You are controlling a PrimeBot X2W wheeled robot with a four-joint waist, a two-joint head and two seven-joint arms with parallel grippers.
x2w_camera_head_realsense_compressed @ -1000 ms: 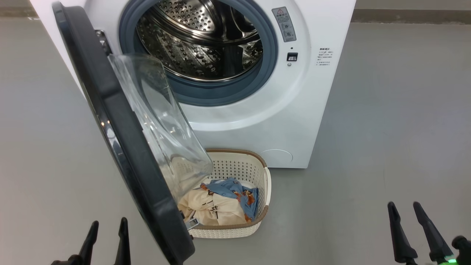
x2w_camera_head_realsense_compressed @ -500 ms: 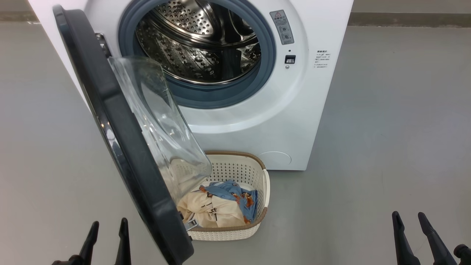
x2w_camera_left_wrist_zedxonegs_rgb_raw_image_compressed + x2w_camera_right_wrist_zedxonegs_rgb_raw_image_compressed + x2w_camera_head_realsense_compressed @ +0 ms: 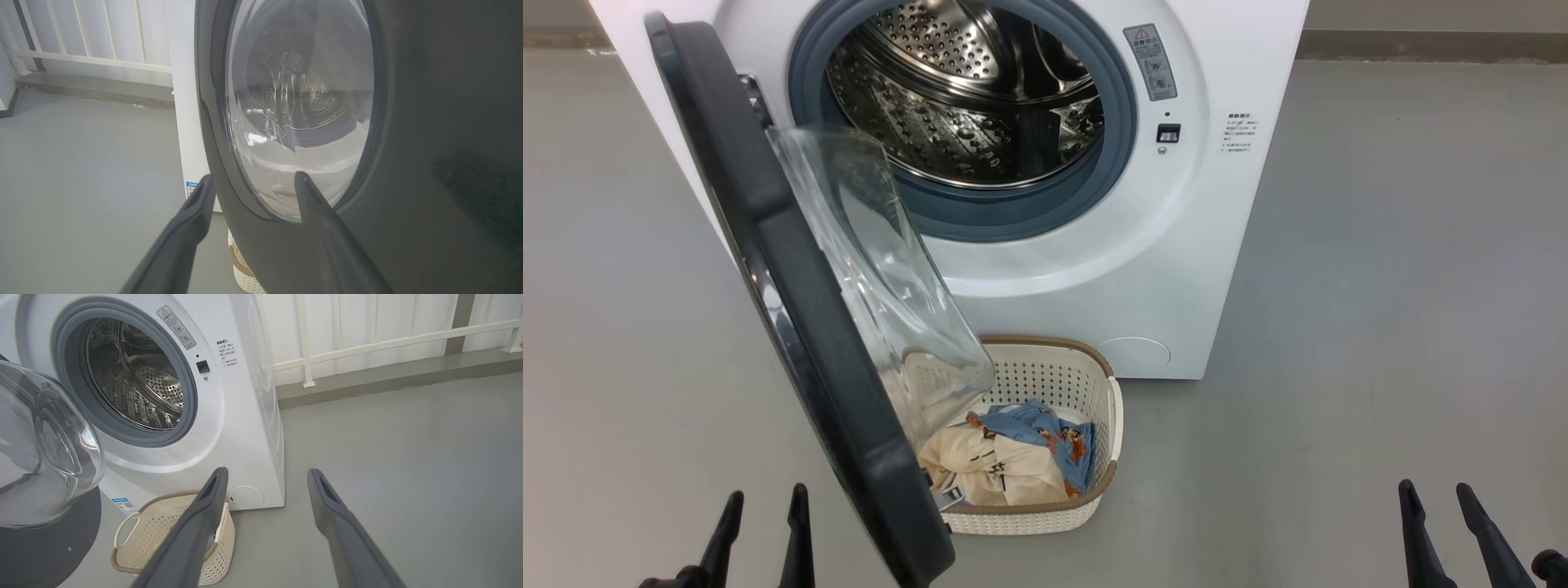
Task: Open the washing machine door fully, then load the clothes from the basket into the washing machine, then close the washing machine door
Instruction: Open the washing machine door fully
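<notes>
Washing machine door (image 3: 800, 327) stands only part-open, its glass bowl (image 3: 882, 278) hanging over the basket (image 3: 1112, 408) and the clothes (image 3: 1013, 461) inside. A reach for them now likely knocks the door or snags under the glass. Left hand (image 3: 768, 491) spread wide, empty, just beside the door's outer face; right hand (image 3: 1434, 486) likewise wide and empty, well apart over the floor (image 3: 1380, 286).

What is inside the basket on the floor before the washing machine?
In the basket lie a cream garment and a blue printed garment. The open door covers the basket's left side, so anything there is hidden.
</notes>
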